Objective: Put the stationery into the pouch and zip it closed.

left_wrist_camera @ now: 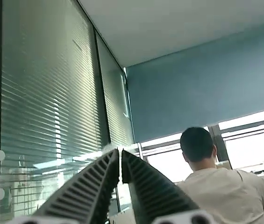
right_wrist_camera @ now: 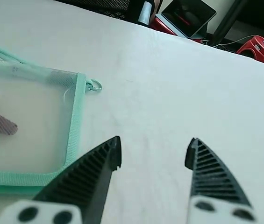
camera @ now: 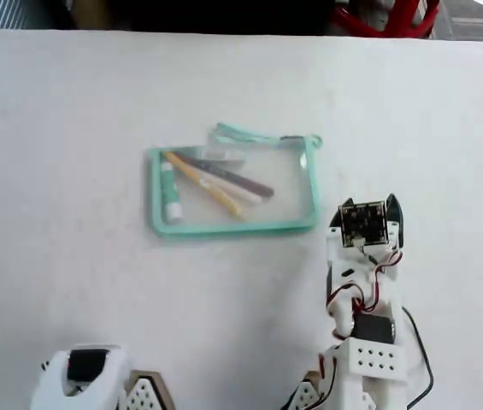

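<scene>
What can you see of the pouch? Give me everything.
The pouch is a flat rectangular sleeve: a clear, plastic-looking panel with mint green fabric trim and a zip band along its far long edge. A small ring sits at one corner. It lies flat on the white table. Pens and a stick-shaped item lie inside. Whether the zip is fully shut is unclear. The open right end effector sits beside its short edge, not touching.

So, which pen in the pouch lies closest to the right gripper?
The dark brown pen: its end reaches farthest toward the right gripper, past the yellow pen.
</scene>
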Controlling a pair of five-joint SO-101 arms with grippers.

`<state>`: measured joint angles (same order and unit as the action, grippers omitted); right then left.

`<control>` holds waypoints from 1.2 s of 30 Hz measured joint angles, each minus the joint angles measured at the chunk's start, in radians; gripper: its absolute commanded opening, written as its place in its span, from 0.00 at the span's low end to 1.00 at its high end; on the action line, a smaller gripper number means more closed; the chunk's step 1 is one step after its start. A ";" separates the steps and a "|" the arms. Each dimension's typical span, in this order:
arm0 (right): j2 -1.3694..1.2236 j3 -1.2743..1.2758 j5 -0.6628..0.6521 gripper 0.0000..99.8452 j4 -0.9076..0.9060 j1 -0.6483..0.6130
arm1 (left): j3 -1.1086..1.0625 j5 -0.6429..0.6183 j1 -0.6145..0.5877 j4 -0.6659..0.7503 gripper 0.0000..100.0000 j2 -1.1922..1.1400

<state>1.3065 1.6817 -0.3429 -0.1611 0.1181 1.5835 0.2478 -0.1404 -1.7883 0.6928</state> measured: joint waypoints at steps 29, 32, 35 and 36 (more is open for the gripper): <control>0.000 0.000 0.000 0.22 -0.012 0.000 | -1.778 0.000 -0.002 0.675 0.03 0.853; 0.000 0.000 0.000 0.22 -0.012 0.000 | -2.041 0.000 -0.002 0.850 0.03 0.904; 0.000 0.000 0.000 0.22 -0.012 0.000 | -2.272 0.000 -0.002 1.020 0.03 0.944; 0.000 0.000 0.000 0.22 -0.012 0.000 | -2.346 0.000 -0.002 1.071 0.03 0.954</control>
<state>1.3065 1.6817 -0.3429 -0.1734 0.1181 -0.7626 0.2478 -0.1419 -0.7173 1.6471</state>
